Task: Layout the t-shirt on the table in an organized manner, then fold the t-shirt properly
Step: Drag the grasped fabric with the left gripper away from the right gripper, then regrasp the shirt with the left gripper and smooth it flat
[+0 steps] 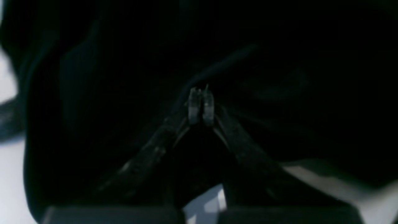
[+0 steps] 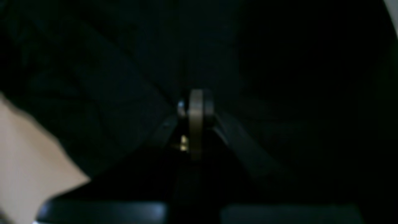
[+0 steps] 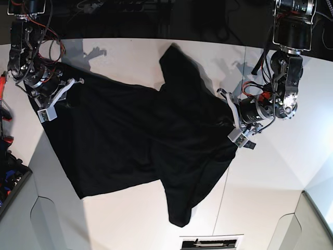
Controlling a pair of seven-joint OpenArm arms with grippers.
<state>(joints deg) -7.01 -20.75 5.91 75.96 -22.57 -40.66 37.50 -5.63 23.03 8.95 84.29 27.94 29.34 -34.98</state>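
Note:
The black t-shirt (image 3: 135, 135) lies spread across the white table (image 3: 270, 177) with its plain side up; no graphic shows. One sleeve points to the far edge and the other to the near edge. My left gripper (image 3: 230, 124) is at the shirt's right edge. In the left wrist view its fingers (image 1: 195, 107) are pressed together on black cloth (image 1: 279, 77). My right gripper (image 3: 66, 98) is at the shirt's left far corner. In the right wrist view its fingers (image 2: 196, 109) are shut with black cloth (image 2: 108, 93) all around them.
Dark equipment and cables (image 3: 130, 13) run along the table's far edge. Red-handled tools (image 3: 4, 112) lie at the left edge. A thin seam (image 3: 225, 192) crosses the tabletop by the near sleeve. A small slotted panel (image 3: 210, 243) sits at the near edge.

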